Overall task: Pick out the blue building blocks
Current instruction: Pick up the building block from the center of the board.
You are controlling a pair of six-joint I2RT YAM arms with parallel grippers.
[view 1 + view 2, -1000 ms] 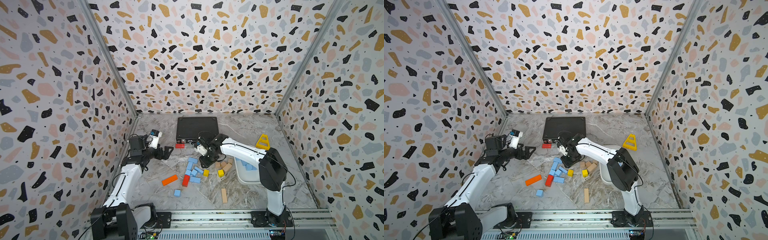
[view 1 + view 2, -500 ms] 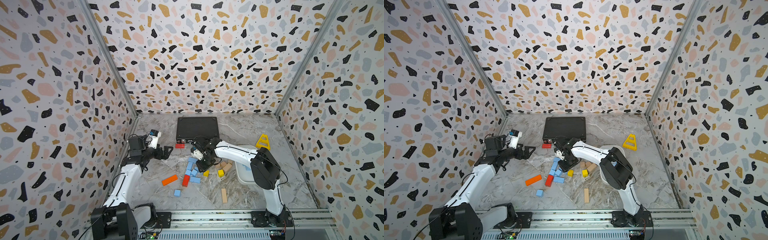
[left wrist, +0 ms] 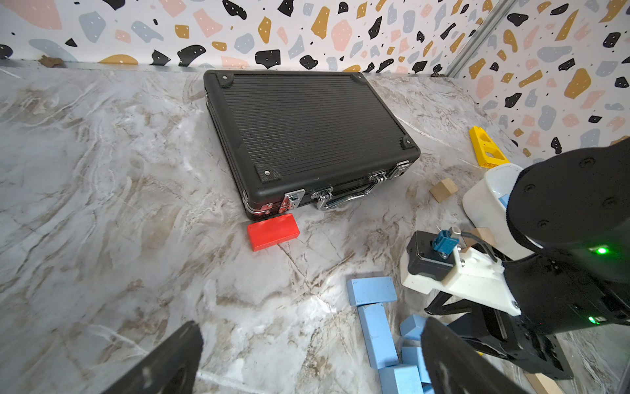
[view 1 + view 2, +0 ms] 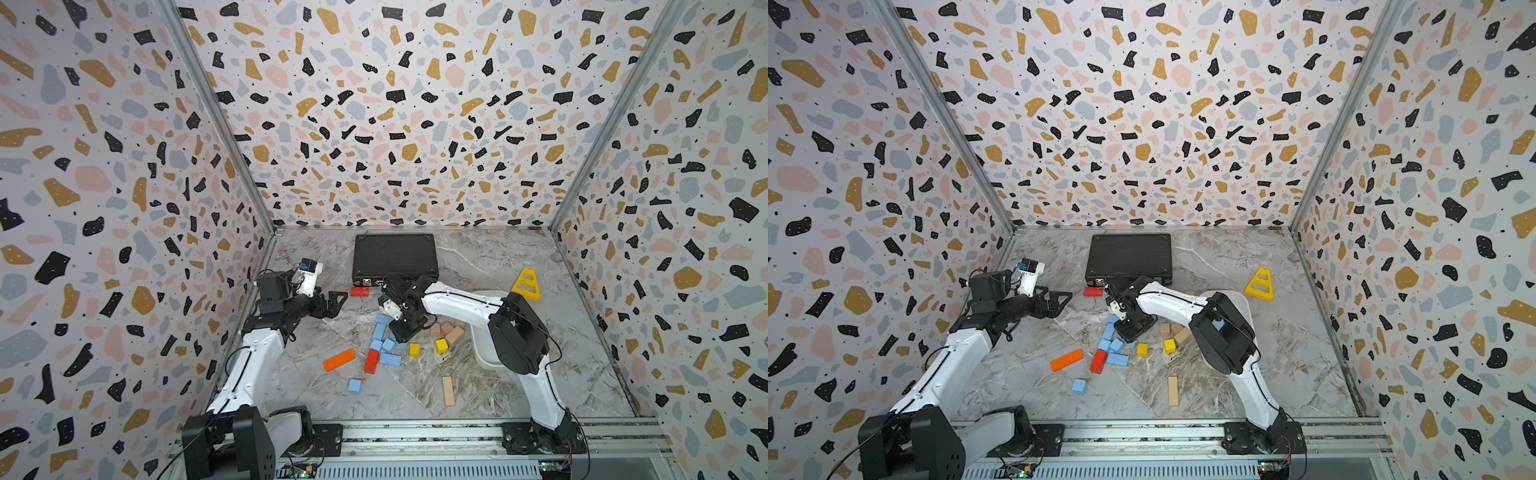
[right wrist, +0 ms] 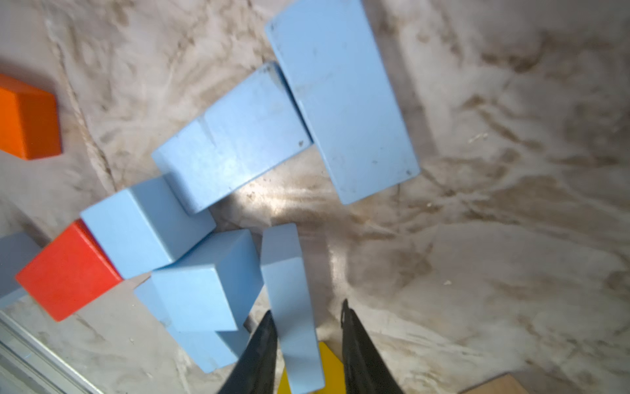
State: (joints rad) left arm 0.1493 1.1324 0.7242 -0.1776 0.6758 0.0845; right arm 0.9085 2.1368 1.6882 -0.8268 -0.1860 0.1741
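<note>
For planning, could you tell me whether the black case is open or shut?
Shut: the case has its lid flat against the base, no gap showing.

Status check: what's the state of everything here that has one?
Case: shut, lying flat.
Bowl: upright, a blue block inside.
Left hand: open, empty.
Right hand: open, astride a blue bar, gap on one side.
Other blue blocks: loose on the table.

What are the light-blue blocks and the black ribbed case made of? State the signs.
Light-blue blocks: likely painted wood, matte; flat colour, crisp edges, small scuffs. Black ribbed case: perhaps plastic or coated metal, dull ribbed lid; its chrome-looking latches appear metal.
</note>
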